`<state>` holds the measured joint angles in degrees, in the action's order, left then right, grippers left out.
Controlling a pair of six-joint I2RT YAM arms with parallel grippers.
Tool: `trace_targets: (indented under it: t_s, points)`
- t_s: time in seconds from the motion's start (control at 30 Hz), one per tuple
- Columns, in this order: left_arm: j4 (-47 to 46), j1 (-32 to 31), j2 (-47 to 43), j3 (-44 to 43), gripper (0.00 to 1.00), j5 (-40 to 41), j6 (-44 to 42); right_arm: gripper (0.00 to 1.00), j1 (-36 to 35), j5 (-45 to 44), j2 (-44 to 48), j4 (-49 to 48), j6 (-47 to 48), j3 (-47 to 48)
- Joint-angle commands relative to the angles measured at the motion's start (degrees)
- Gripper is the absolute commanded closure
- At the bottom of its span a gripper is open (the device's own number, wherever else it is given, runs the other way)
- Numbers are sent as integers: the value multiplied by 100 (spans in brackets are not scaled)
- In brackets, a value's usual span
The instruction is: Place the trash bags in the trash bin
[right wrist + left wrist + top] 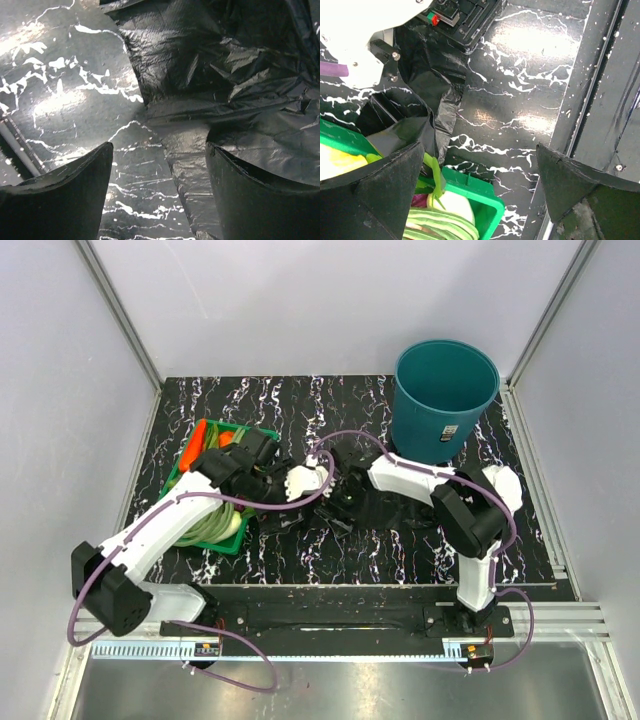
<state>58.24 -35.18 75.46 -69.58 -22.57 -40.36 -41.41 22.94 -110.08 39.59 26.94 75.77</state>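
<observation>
Trash bags (385,508): black film spread flat mid-table, long axis L–R, near trash bin (440,425), on its near side. Can't tell the two bags apart. R gripper (159,150) right over film, jaws wide, nothing held; a fold runs between them toward cam. L gripper (480,150) also wide, empty, at bags' L end above veg tray (487,202). R arm nearer bin. Bare table on near side; tray crowds L.
</observation>
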Motion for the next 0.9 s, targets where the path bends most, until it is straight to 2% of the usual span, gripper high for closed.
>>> trace_targets:
  t_s: [0.0, 0.1, 0.13, 0.47, 0.6, 0.87]
  points:
    - [-330, 11, -540, 357, 1, 270, 247, 20, -183, -633, -14, -707, -136, -71]
    - [-471, 11, -716, 594, 1, 367, 309, 16, -315, -729, -4, -865, -66, -80]
    - [-515, 11, -752, 664, 1, 402, 318, 3, -359, -799, -48, -866, -14, -45]
    - [-647, 11, -875, 920, 1, 473, 239, 6, -693, -1169, -461, -1033, 180, 149]
    - [-621, 11, -840, 955, 1, 429, 169, 24, -711, -1274, -602, -1041, 198, 123]
    - [-489, -85, -744, 841, 1, 411, 55, 83, -720, -1837, -673, -998, 277, -194]
